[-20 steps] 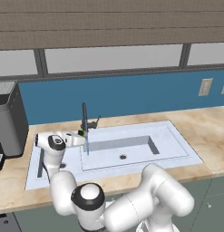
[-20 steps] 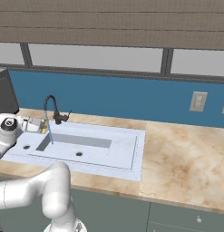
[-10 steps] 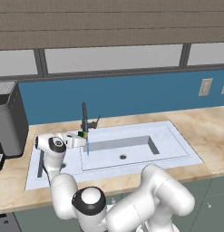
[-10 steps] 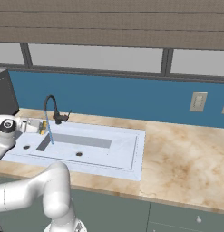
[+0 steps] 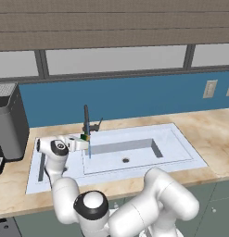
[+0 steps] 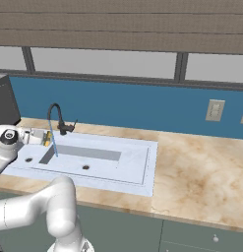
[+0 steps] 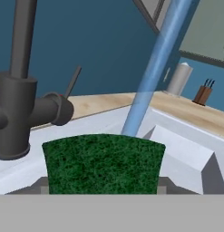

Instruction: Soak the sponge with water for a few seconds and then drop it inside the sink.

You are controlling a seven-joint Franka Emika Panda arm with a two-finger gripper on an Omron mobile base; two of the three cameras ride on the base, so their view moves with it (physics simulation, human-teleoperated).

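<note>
My gripper (image 5: 80, 140) is shut on the sponge (image 5: 84, 137), a small green and yellow slab held above the left part of the sink (image 5: 181, 148). The hand view has the sponge's dark green face (image 7: 102, 163) low in the middle. The water (image 7: 149, 77) falls as a thin pale-blue stream right at the sponge's far edge and runs down into the wide basin (image 5: 89, 149). From the right base view, the gripper (image 6: 40, 138) holds the sponge (image 6: 46, 139) just left of the water (image 6: 54, 143), over the sink (image 6: 137, 162).
The black faucet (image 5: 86, 119) stands just behind the sponge, its body (image 7: 16, 95) close on the left in the hand view. A dark coffee machine (image 5: 9, 122) sits on the counter at far left. A knife block (image 7: 203, 94) and a canister (image 7: 179, 78) stand further along.
</note>
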